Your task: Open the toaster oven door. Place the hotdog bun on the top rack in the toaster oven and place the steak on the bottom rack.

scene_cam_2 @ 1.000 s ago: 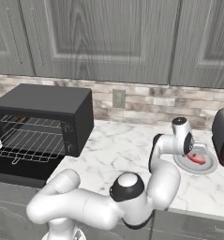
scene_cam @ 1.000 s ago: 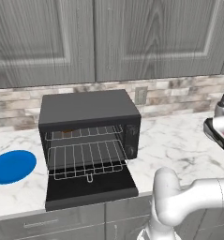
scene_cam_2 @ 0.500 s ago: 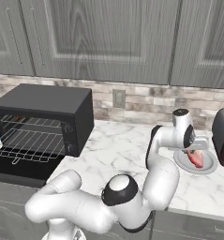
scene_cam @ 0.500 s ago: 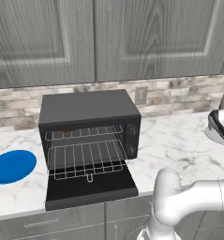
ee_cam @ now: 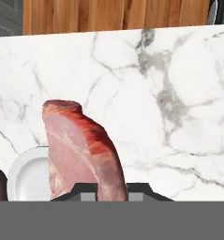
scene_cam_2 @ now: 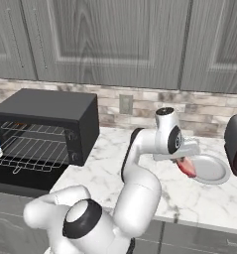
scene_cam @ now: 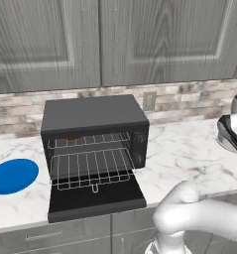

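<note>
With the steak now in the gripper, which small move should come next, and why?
Probably carry the steak, held in the shut gripper just above the grey plate, leftward toward the toaster oven: its door lies open and the bottom rack looks bare.

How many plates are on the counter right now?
2: a blue plate left of the toaster oven, and a grey plate to its right, beside the raised steak. Others may be hidden.
</note>
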Available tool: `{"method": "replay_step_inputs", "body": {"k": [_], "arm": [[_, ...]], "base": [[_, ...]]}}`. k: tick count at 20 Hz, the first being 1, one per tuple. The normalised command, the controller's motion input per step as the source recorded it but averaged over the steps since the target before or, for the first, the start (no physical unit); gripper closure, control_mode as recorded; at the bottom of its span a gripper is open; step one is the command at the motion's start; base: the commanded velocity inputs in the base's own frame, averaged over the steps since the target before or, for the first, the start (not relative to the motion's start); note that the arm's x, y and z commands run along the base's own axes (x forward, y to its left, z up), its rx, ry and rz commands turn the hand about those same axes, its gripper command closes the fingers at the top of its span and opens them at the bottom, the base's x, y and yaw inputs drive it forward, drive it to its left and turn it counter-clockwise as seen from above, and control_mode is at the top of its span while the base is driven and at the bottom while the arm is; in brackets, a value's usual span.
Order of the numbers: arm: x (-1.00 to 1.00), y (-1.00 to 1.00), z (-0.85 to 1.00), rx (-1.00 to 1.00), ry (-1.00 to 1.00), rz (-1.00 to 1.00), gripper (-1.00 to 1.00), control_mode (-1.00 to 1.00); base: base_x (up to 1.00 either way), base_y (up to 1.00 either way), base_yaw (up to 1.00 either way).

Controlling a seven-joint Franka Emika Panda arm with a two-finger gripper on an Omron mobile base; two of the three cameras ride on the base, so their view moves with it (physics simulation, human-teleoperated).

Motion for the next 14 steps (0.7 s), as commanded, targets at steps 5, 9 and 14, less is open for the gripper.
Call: {"method": "replay_step_inputs", "body": {"k": [5, 9, 14], "arm": [[-0.81, 1.00, 0.90, -0.04, 0.01, 0.26, 1.00, -1.00], [-0.46, 1.00, 0.72, -0.08, 0.15, 0.34, 1.00, -1.00], [-0.43, 1.00, 0.33, -0.06, 0.09, 0.30, 1.00, -1.00]], "base": [[0.00, 0.00, 0.00], [0.00, 0.00, 0.00], [0.00, 0.00, 0.00]]}}
